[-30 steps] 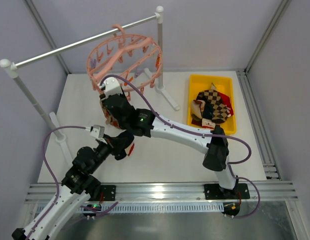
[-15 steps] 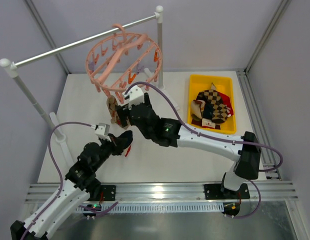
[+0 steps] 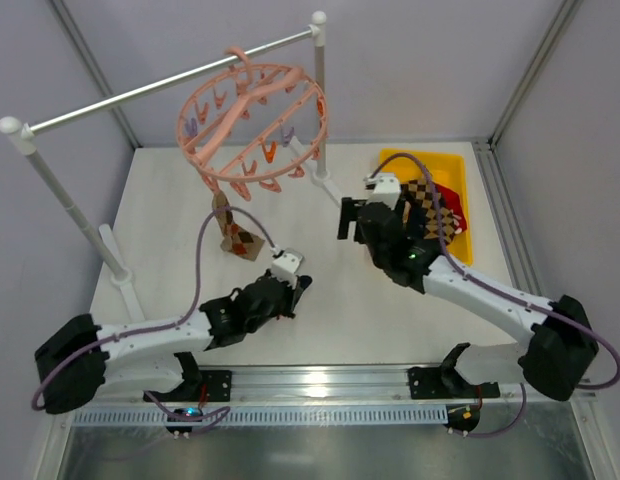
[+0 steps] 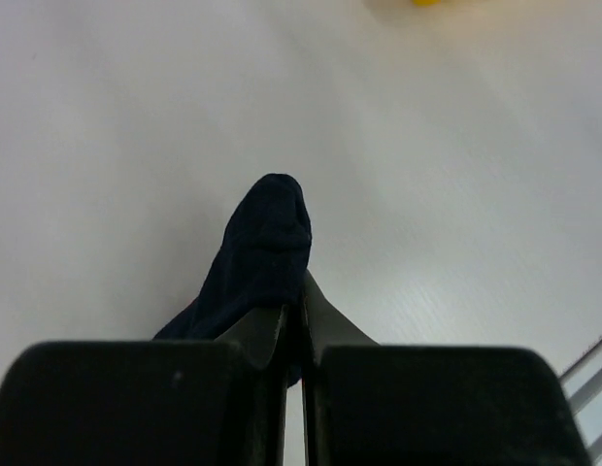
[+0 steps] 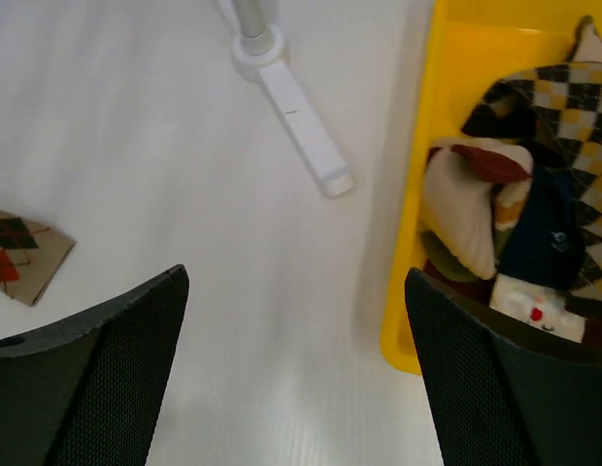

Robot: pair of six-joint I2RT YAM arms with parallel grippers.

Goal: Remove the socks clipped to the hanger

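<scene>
Glossy plastic bin [image 5: 495,44]; knit cloth socks [image 5: 544,126]; matt table [image 5: 136,116].

Bright even light, blurred wrist foregrounds

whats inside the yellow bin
A heap of socks: a black-and-tan argyle one, a cream one, a navy one. The bin floor under the heap is covered, so any socks beneath cannot be seen.

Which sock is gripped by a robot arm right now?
The dark navy sock, pinched in the left gripper. The tan argyle sock and the socks in the yellow bin are free.
</scene>
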